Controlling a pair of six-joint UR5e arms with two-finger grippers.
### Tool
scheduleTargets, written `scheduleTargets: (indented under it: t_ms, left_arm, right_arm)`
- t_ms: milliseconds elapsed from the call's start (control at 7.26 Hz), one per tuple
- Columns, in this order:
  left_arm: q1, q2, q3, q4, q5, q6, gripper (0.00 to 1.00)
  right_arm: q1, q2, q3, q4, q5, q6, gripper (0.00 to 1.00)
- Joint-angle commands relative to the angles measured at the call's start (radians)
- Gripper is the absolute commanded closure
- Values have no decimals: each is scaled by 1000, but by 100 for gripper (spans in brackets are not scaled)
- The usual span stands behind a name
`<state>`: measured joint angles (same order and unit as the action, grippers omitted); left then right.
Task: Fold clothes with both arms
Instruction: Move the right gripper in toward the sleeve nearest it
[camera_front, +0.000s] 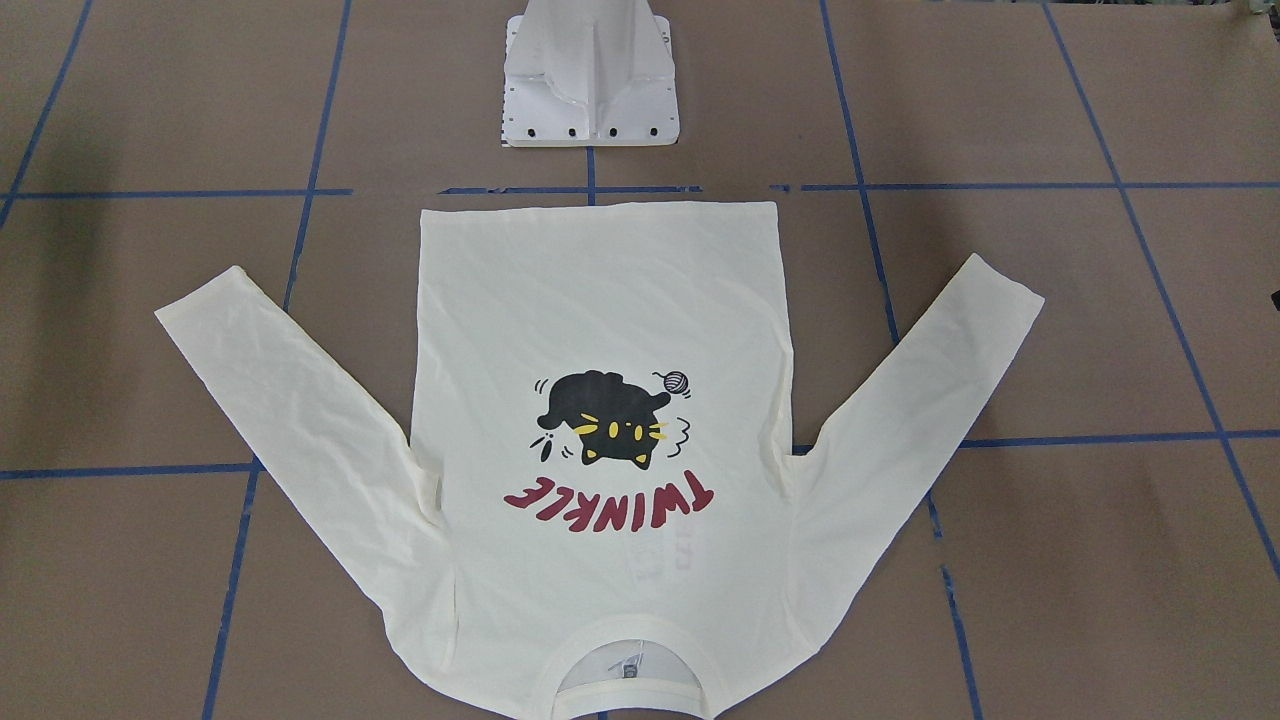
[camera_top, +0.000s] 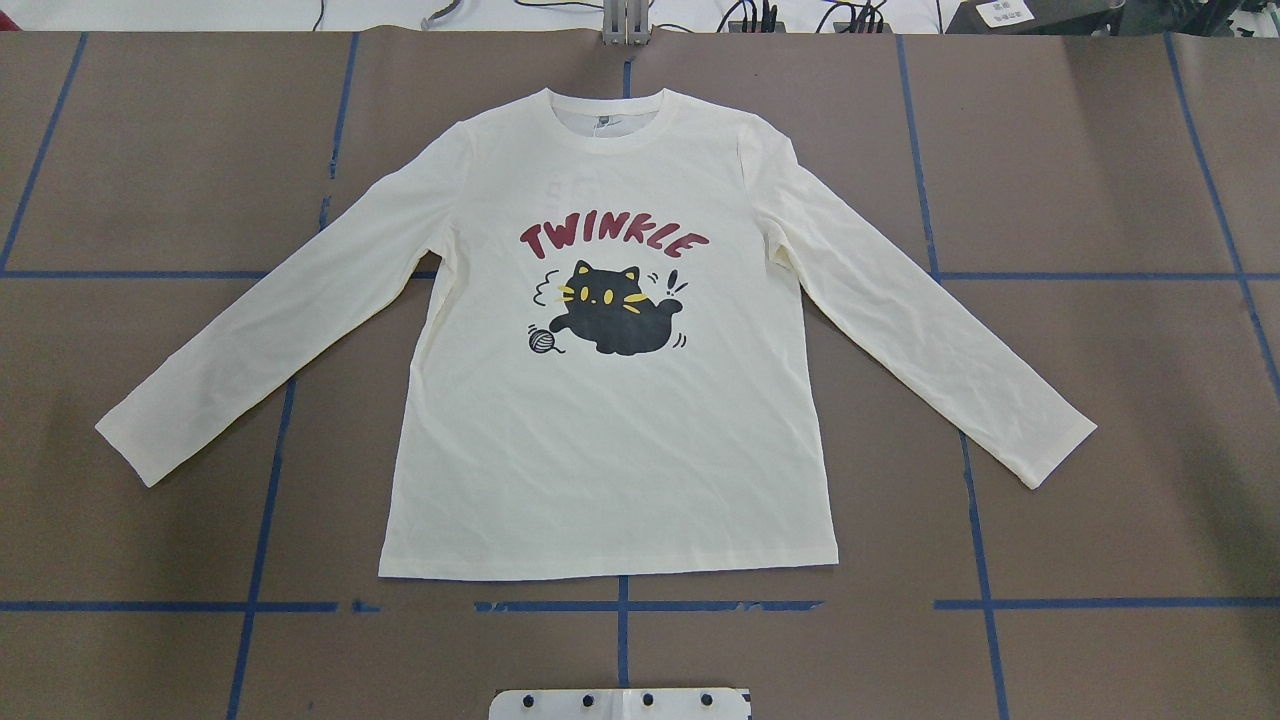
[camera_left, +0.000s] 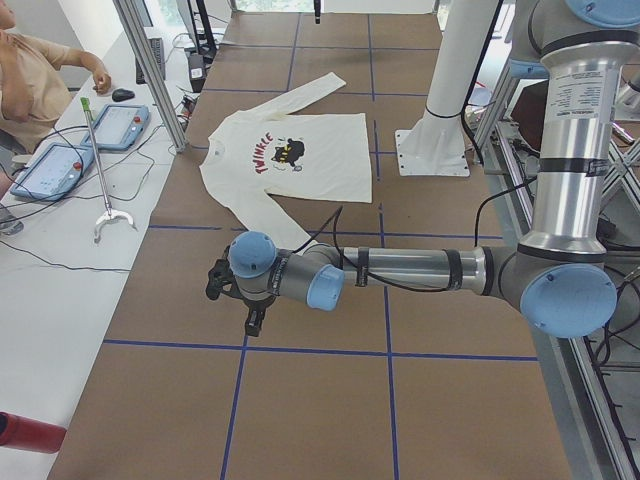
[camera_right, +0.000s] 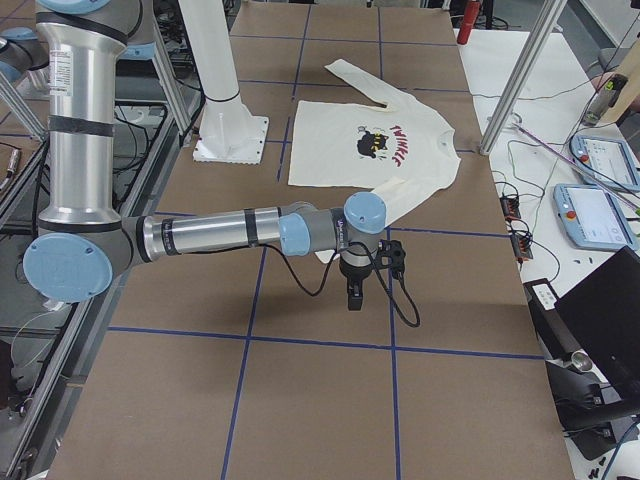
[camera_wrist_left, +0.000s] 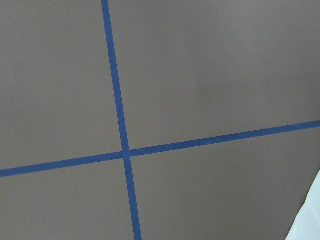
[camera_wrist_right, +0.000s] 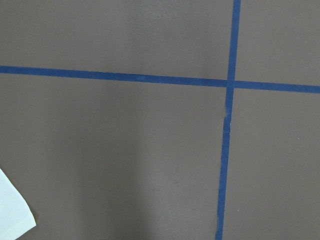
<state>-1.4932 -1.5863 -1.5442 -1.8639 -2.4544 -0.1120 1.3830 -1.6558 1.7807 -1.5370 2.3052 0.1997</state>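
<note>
The cream long-sleeved T-shirt (camera_top: 610, 450) lies flat and print-up on the brown table, sleeves spread, collar away from the robot; it also shows in the front view (camera_front: 600, 310). In the exterior left view my left gripper (camera_left: 255, 322) points down over bare table just beyond the near sleeve cuff (camera_left: 290, 236). In the exterior right view my right gripper (camera_right: 354, 298) hangs likewise near the other cuff (camera_right: 325, 250). I cannot tell whether either is open or shut. Each wrist view shows only a cuff corner: left (camera_wrist_left: 307, 220), right (camera_wrist_right: 12, 215).
The white pedestal base (camera_front: 590, 90) stands just behind the shirt hem. Blue tape lines (camera_top: 620, 606) grid the table. An operator (camera_left: 30, 80) and teach pendants (camera_left: 55, 170) are at the far side bench. Another pendant (camera_right: 595, 210) and cables lie there too.
</note>
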Motion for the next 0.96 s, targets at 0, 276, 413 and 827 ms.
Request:
scheduleTargets:
  t_ms: [0, 276, 413, 827]
  left_arm:
    - [-1, 8, -26, 18, 0, -5, 0]
    - [-1, 6, -56, 23, 32, -8, 0]
    - [1, 18, -120, 25, 58, -9, 0]
    - [4, 20, -120, -20, 58, -6, 0]
  right_arm:
    - [1, -3, -18, 0, -19, 4, 0]
    - [1, 4, -26, 0, -20, 42, 0]
    - [1, -2, -27, 9, -17, 44, 0]
    - [-127, -1, -32, 175, -9, 73, 0]
